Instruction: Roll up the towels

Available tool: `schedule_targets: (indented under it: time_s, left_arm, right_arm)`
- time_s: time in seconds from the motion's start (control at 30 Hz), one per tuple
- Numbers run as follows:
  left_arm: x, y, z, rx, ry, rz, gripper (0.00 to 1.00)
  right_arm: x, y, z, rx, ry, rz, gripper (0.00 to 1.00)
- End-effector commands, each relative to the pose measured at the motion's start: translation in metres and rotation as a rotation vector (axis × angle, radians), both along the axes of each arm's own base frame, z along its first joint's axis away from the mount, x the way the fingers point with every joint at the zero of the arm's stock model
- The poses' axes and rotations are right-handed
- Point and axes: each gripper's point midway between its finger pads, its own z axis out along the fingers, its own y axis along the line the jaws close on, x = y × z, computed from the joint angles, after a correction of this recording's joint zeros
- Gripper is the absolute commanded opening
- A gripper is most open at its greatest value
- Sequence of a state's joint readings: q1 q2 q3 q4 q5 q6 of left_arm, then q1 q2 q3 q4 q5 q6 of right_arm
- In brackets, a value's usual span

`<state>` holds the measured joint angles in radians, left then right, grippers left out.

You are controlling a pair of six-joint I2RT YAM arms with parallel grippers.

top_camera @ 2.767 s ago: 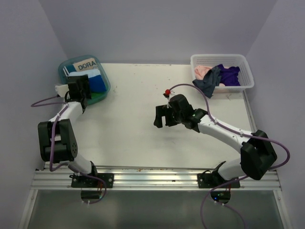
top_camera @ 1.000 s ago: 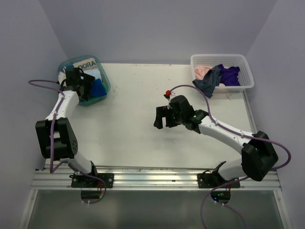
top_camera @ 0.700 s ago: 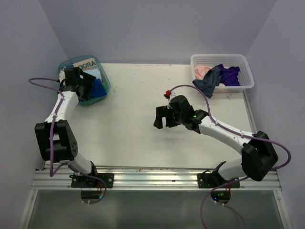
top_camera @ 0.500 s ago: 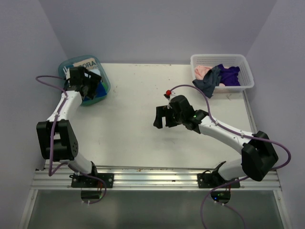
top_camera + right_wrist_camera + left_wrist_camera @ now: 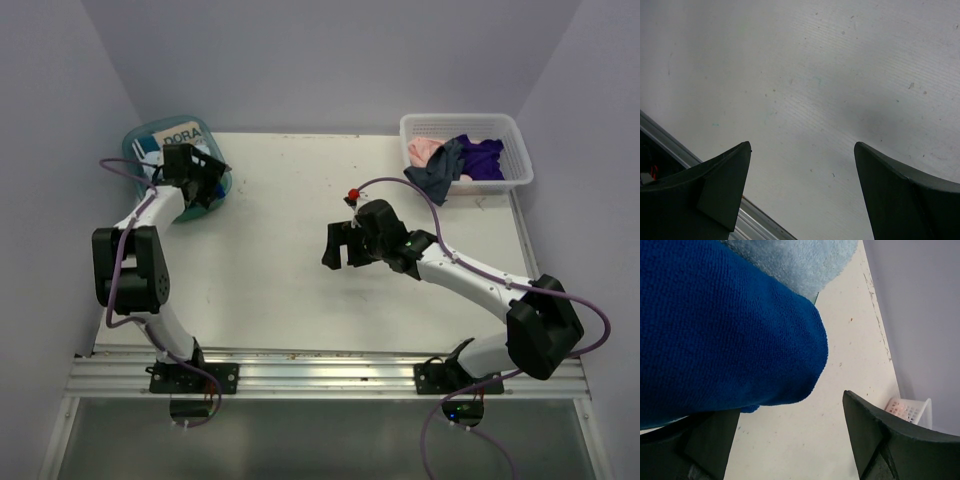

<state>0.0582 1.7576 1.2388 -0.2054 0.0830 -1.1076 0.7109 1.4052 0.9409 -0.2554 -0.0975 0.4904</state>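
Blue towel [image 5: 715, 325] crowding left pincer [image 5: 790, 405]

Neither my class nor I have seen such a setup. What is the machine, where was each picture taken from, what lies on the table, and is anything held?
Two robot arms are bolted at the table's near edge. One picture looks down from above; the other two come from a camera on each wrist. The left pincer, open, reaches into a teal tub, a royal blue towel right before it. The right pincer hangs open over the table. A white basket holds more cloths. Nothing looks gripped.
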Motion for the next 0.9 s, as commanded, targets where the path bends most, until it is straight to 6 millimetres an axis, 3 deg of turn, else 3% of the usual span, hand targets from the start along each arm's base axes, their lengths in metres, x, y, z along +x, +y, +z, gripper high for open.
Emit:
schedule_targets:
  time_s: [0.0, 0.47, 0.6, 0.7, 0.77, 0.87]
  left_arm:
    - [0.026, 0.003, 0.02, 0.013, -0.09, 0.008, 0.85]
    - [0.033, 0.012, -0.004, 0.1, 0.002, -0.015, 0.84]
    - [0.029, 0.005, 0.02, 0.112, -0.029, -0.088, 0.85]
    - [0.023, 0.0, 0.039, 0.125, -0.053, -0.14, 0.9]
    - [0.017, -0.003, 0.049, 0.128, -0.067, -0.16, 0.99]
    - [0.01, -0.003, 0.059, 0.147, -0.073, -0.177, 0.99]
  right_arm:
    - [0.005, 0.004, 0.005, 0.024, -0.014, 0.0, 0.88]
    - [0.006, 0.007, 0.006, 0.026, -0.012, 0.008, 0.88]
    - [0.006, 0.005, 0.009, 0.028, -0.02, -0.001, 0.88]
    - [0.006, 0.003, 0.011, 0.031, -0.026, -0.005, 0.88]
    - [0.007, 0.005, 0.013, 0.035, -0.03, -0.005, 0.88]
    - [0.008, 0.006, 0.017, 0.041, -0.035, -0.006, 0.89]
